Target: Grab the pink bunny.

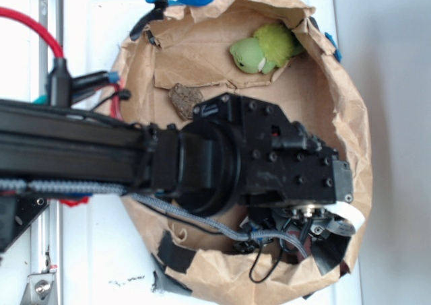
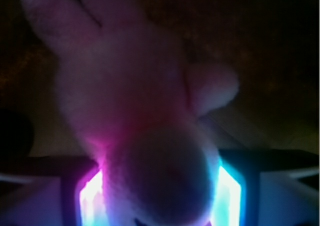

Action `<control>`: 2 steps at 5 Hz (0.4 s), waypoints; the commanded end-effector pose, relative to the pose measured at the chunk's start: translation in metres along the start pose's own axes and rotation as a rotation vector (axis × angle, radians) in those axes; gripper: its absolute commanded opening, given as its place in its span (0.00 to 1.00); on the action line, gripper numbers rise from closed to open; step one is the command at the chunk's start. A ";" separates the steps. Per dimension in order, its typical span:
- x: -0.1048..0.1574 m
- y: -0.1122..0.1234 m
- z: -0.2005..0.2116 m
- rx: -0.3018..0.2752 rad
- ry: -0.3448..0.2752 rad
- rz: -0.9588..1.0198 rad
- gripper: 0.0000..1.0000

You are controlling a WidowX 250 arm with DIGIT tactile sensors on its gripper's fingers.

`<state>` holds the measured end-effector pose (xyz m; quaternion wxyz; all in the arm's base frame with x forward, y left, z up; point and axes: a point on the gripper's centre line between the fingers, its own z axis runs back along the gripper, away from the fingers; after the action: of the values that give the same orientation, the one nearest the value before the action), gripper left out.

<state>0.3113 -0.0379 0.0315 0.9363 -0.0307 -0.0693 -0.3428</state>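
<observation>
The pink bunny [image 2: 135, 101] fills the wrist view: a soft pink plush with two stubby legs reaching to the upper left and a stubby limb at the right. Its rounded lower part sits between my glowing finger pads [image 2: 92, 198], touching both sides. My gripper [image 2: 160, 196] is shut on it. In the exterior view the gripper [image 1: 306, 227] points down into the lower right of the brown paper-lined bin [image 1: 353, 116]. The arm hides the bunny there.
A green plush toy [image 1: 264, 49] lies at the bin's upper right against the paper wall. A small brown lump [image 1: 184, 99] sits near the middle left, beside the arm. Grey and black cables [image 1: 202, 221] hang under the wrist.
</observation>
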 end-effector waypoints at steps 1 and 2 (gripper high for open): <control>-0.006 -0.002 0.028 0.048 -0.048 -0.021 0.00; -0.028 0.013 0.072 0.027 -0.068 0.081 0.00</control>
<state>0.2828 0.0036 0.0823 0.9509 -0.0459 -0.0669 -0.2987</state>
